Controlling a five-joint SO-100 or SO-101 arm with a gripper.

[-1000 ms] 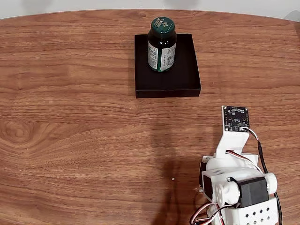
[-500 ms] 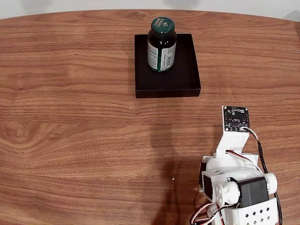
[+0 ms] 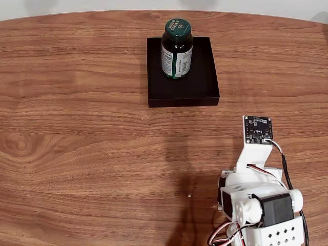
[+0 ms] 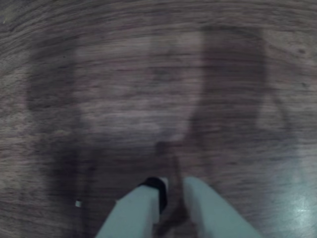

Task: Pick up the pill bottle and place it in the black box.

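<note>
the pill bottle (image 3: 177,48) stands upright inside the black box (image 3: 183,87), toward its far side, well apart from the folded arm. in the wrist view the gripper (image 4: 171,188) hangs over bare table (image 3: 77,128), fingers nearly together, holding nothing. the bottle looks light, rigid and smooth-sided, so i'd grip its labelled middle rather than the cap.

White arm (image 3: 256,200) folded at lower right of fixed view, small circuit board (image 3: 258,129) on top. In wrist view, gripper (image 4: 171,191) points mostly forward, pale fingers (image 4: 136,213) nearly together, narrow gap, holding nothing.
</note>
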